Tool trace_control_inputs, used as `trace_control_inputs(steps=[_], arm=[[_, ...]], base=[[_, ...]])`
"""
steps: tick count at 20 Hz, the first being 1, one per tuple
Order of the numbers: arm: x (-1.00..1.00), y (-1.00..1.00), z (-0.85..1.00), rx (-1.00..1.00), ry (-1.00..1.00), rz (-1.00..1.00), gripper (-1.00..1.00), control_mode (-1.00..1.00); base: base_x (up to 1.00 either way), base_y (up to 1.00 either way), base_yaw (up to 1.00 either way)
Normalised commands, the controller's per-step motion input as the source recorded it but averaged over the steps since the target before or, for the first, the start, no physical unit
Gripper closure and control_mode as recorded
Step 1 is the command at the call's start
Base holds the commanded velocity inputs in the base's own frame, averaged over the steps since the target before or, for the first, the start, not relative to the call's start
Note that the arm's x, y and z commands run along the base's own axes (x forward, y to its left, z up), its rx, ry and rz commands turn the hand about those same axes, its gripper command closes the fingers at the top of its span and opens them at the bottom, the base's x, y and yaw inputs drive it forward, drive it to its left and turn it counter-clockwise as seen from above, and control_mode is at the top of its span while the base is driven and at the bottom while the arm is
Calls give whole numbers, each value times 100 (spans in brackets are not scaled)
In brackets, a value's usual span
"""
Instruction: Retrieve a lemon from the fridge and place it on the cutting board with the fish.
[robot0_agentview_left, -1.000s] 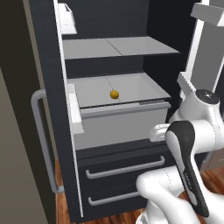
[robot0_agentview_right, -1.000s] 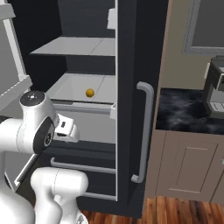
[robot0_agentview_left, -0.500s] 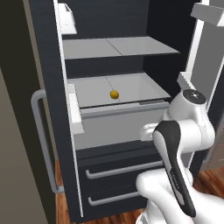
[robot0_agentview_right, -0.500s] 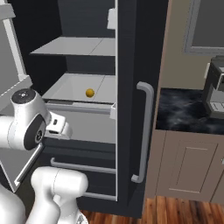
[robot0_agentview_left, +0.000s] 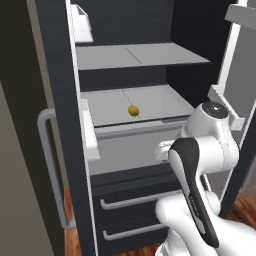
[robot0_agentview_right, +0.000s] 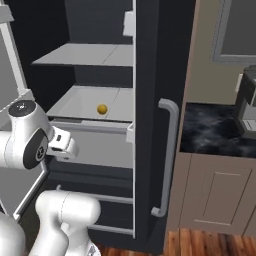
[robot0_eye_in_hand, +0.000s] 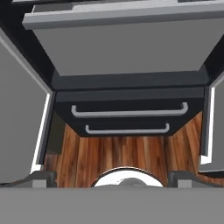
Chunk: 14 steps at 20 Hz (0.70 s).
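Observation:
The lemon (robot0_agentview_left: 133, 110) (robot0_agentview_right: 102, 109), small and yellow-orange, lies alone on a grey middle shelf of the open fridge (robot0_agentview_left: 55, 100) (robot0_agentview_right: 155, 75). My gripper (robot0_agentview_left: 161, 150) (robot0_agentview_right: 63, 145) hangs in front of the grey bin below that shelf, lower than the lemon and to its right. It points down at the two dark lower drawers (robot0_eye_in_hand: 127, 113). In the hand view the gripper (robot0_eye_in_hand: 113, 178) is open, with its fingertips (robot0_eye_in_hand: 41, 177) far apart and nothing between them. The cutting board and the fish are out of view.
Both fridge doors stand open on either side of me; the left door (robot0_agentview_left: 47, 165) carries a long grey bar handle. To the fridge's right are a dark stone counter (robot0_agentview_right: 215, 132), a coffee machine (robot0_agentview_right: 247, 105) and wood cabinets. Wooden floor (robot0_eye_in_hand: 118, 153) lies below the drawers.
My hand has shifted a little to the left, toward the fridge opening, and the wrist has come with it. The jaws stay open. The lemon has not moved.

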Motion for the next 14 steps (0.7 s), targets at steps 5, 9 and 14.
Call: trace_control_inputs(steps=[5, 9, 14], arm=[[0, 0, 0, 0, 0, 0, -100, 100], [0, 0, 0, 0, 0, 0, -100, 100], [0, 0, 0, 0, 0, 0, -100, 100]], base=[[40, -12, 0], [55, 0, 0], [66, 0, 0]])
